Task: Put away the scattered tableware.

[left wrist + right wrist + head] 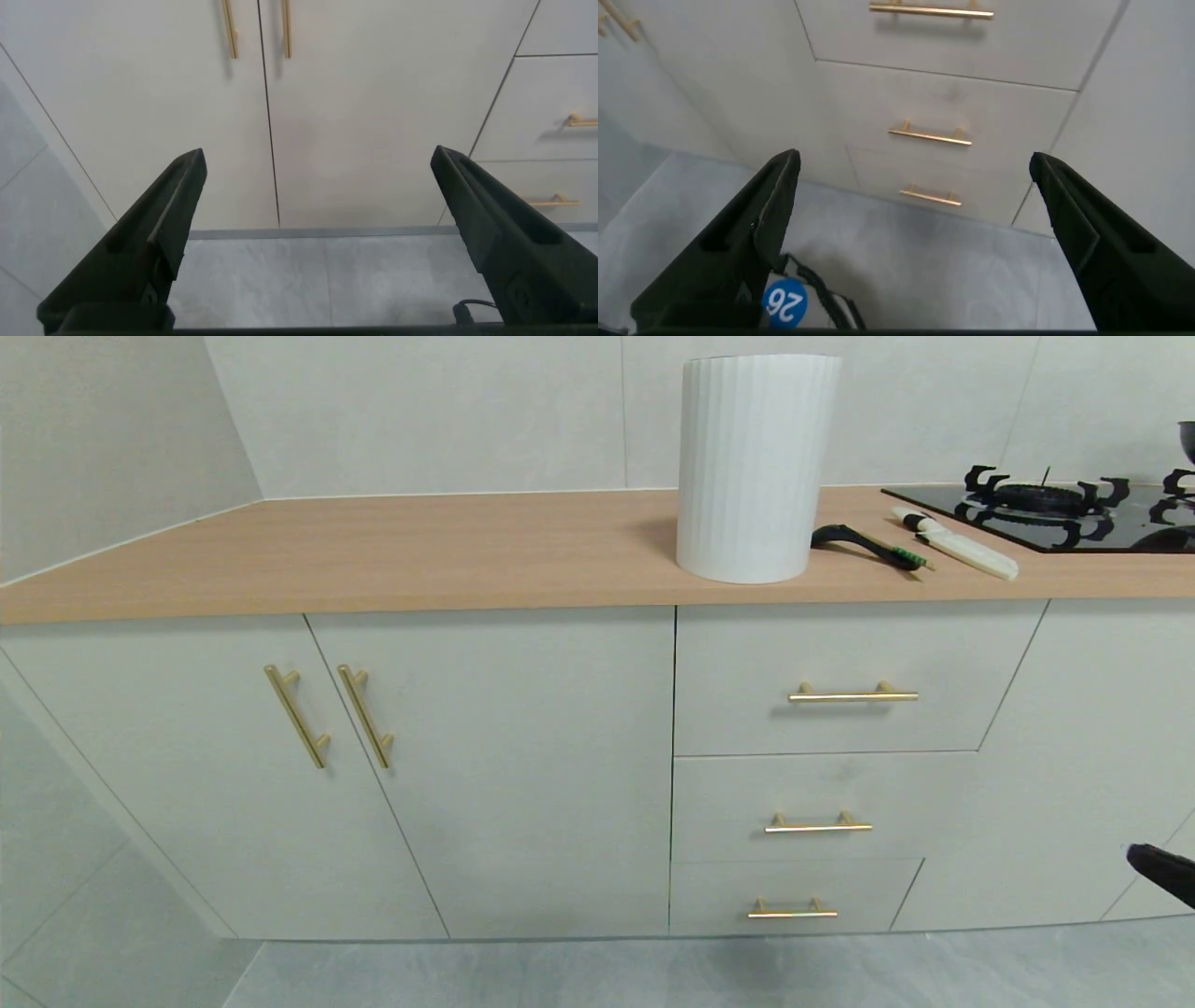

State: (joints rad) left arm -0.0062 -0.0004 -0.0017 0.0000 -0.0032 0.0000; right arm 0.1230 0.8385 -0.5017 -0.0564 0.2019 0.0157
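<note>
Tableware lies loose on a kitchen counter, with both grippers open and empty before the cupboards below

The left gripper (318, 161), jaws spread wide with nothing between them, faces the twin cupboard doors (355, 112) low above the grey floor (318, 271). On the wooden counter (420, 546) above, a tall white ribbed canister (752, 467) stands upright. Just beside it to the right lies a black-handled utensil (859, 543) and, near that, a white utensil (957, 543), both flat on the wood in front of the black gas hob (1055, 509). The right gripper (915, 164), equally wide open and holding nothing, hangs before the stack of three drawers (943, 93) beneath the canister
</note>
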